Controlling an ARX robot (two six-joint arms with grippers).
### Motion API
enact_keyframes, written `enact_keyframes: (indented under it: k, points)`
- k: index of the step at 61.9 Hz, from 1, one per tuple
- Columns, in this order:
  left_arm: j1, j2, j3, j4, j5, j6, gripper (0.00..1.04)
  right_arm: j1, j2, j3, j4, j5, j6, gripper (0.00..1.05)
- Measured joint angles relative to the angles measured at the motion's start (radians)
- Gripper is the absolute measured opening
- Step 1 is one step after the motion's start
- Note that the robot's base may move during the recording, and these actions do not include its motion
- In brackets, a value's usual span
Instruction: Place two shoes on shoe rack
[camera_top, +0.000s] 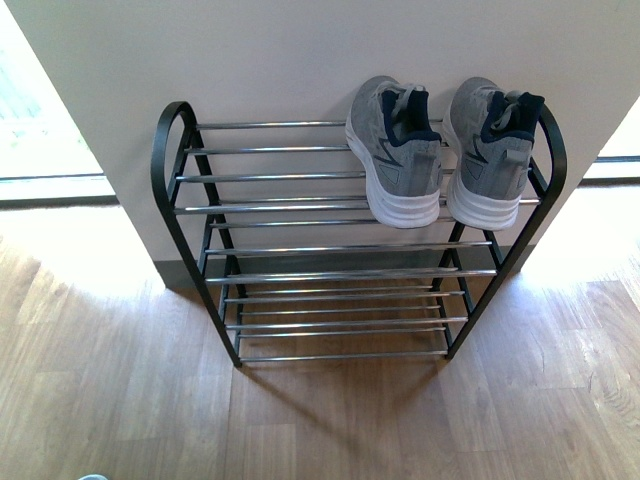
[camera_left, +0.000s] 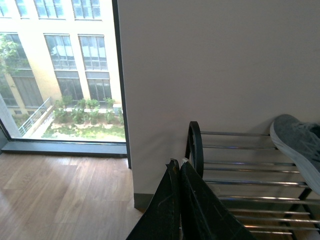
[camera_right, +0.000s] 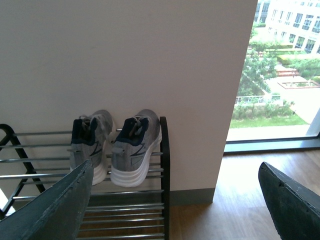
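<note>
Wood floor (camera_top: 100, 380), pale wall (camera_top: 250, 60), window (camera_left: 60, 75) beside it. Shoe rack (camera_top: 170, 160) against wall. Grey sneaker (camera_top: 395, 150) and second sneaker (camera_top: 490, 150) side by side on top tier, toes toward wall. Left claw (camera_left: 179, 166) closed, fingers pressed together, nothing between them; rack's end frame just beyond its tips. Right claw (camera_right: 175, 167) spread wide, empty; both sneakers ahead of it, well apart from its fingers

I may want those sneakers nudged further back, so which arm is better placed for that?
Right, probably. Both grey sneakers sit at the right end of the shoe rack, and the open right gripper faces their heels. The left gripper is shut, by the rack's left end, seeing only one toe.
</note>
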Motion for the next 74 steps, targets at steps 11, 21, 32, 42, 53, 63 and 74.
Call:
enact_keyframes:
  k: [11,21,32,42,53,63,74]
  points:
    - [0.002,-0.048,-0.032,-0.004,0.005,0.001,0.01,0.0,0.0,0.0,0.0,0.002,0.0,0.96]
    - [0.002,-0.11,-0.032,-0.06,0.004,0.002,0.01,0.0,-0.001,0.0,-0.001,0.002,0.0,0.96]
    - [0.002,-0.169,-0.032,-0.12,0.004,0.002,0.01,0.0,-0.001,0.0,-0.001,0.002,0.0,0.96]
    - [0.002,-0.216,-0.032,-0.166,0.004,0.002,0.01,0.0,-0.002,0.0,-0.001,0.002,0.0,0.96]
    - [0.002,-0.259,-0.032,-0.211,0.004,0.002,0.01,0.0,-0.001,0.0,-0.001,0.002,0.0,0.96]
    - [0.002,-0.411,-0.031,-0.377,0.004,0.003,0.01,0.0,-0.002,0.0,-0.001,0.002,0.0,0.96]
    - [0.003,-0.415,-0.031,-0.384,0.005,0.002,0.01,0.0,-0.002,0.0,-0.001,0.002,0.0,0.96]
